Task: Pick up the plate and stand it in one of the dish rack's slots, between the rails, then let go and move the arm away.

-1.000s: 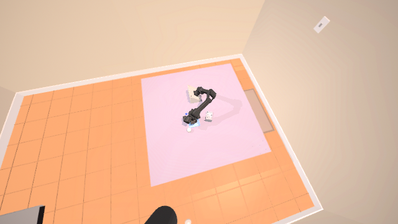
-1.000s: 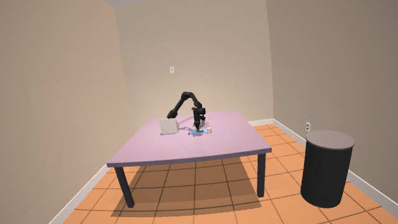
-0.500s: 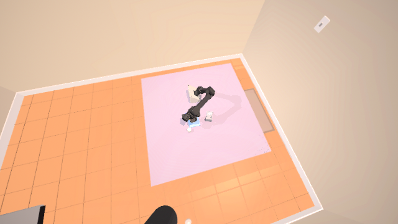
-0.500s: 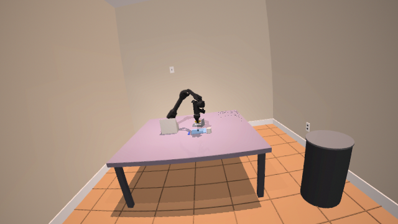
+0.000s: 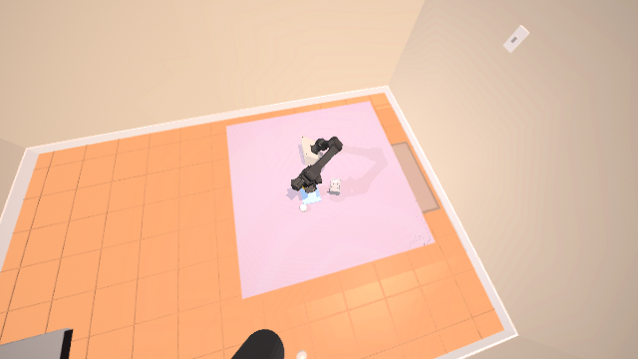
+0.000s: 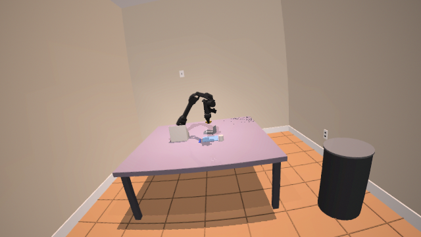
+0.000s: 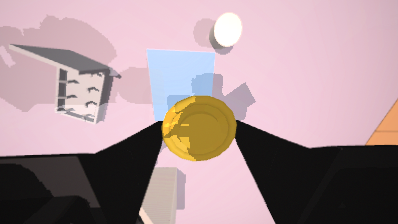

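Observation:
The yellow round plate (image 7: 207,129) is gripped by its edges between the two black fingers of my gripper (image 7: 199,125) (image 6: 208,121), which is shut on it. The plate is raised well above the table and its face shows as a near full circle in the wrist view. The dish rack (image 7: 82,95) (image 5: 335,185) (image 6: 209,131), pale with short dark pegs and a grey raised panel on one side, stands on the table to the left of the plate in the wrist view. Its slots hold nothing that I can see.
A light blue mat (image 7: 180,70) (image 5: 313,197) (image 6: 210,139) lies on the pink table (image 5: 279,249) (image 6: 158,158). A white cup (image 7: 228,30) (image 5: 303,207) (image 6: 221,137) stands by its edge. A small blue item (image 6: 199,141) lies by the mat. A beige block (image 7: 169,190) (image 6: 178,133) stands near the arm's base.

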You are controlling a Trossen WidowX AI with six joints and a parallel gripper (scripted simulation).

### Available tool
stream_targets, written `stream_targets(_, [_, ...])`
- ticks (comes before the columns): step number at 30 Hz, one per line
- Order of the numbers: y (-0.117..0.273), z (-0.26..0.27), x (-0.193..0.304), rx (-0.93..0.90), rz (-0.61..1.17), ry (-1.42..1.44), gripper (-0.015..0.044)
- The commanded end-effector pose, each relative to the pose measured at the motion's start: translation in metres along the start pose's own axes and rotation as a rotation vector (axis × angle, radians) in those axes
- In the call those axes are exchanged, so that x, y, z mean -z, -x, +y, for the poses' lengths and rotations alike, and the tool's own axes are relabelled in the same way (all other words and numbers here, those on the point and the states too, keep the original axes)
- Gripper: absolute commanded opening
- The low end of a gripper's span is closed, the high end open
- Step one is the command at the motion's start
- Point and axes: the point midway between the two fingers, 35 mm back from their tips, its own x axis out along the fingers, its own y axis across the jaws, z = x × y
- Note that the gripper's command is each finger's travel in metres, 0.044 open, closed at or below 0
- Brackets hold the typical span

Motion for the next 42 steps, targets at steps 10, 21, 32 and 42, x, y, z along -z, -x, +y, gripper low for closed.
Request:
stream_targets(10, [0.018, 0.033, 0.000, 0.017, -0.003, -0.219, 0.0000])
stream_targets(21, [0.023, 0.083, 0.006, 0.057, -0.034, -0.565, 0.0000])
stream_targets(32, [0.026, 0.137, 0.020, 0.051, -0.063, -0.934, 0.0000])
stream_targets(42, [0.024, 0.182, 0.039, 0.033, -0.082, -1.274, 0.0000])
